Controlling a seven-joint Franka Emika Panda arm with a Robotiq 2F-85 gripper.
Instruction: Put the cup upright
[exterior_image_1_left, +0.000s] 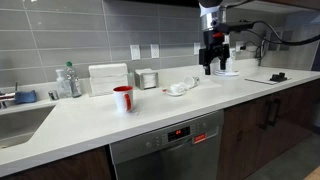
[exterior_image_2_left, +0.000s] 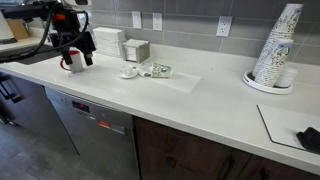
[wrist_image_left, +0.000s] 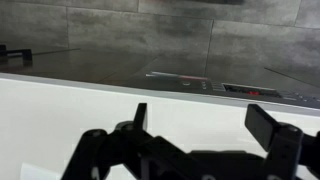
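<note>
The small pale cup (exterior_image_1_left: 188, 83) lies on its side on the white counter by a flat white dish (exterior_image_1_left: 176, 91). It also shows in the other exterior view (exterior_image_2_left: 128, 71); it is too small to tell which way its mouth faces. My gripper (exterior_image_1_left: 215, 68) hangs above the counter, apart from the cup, with its fingers pointing down. In an exterior view it (exterior_image_2_left: 78, 58) stands in front of the red cup (exterior_image_2_left: 68, 66). In the wrist view the two black fingers (wrist_image_left: 205, 115) are spread wide with only bare counter between them. The cup is out of the wrist view.
The red cup (exterior_image_1_left: 123, 98) stands upright near the counter's front. A stack of paper cups (exterior_image_2_left: 275, 50) stands on a plate, with greenish packets (exterior_image_2_left: 157, 70), white boxes (exterior_image_1_left: 108, 78), a bottle (exterior_image_1_left: 66, 80), a sink (exterior_image_1_left: 20, 120) and a black item (exterior_image_2_left: 308, 138) also here.
</note>
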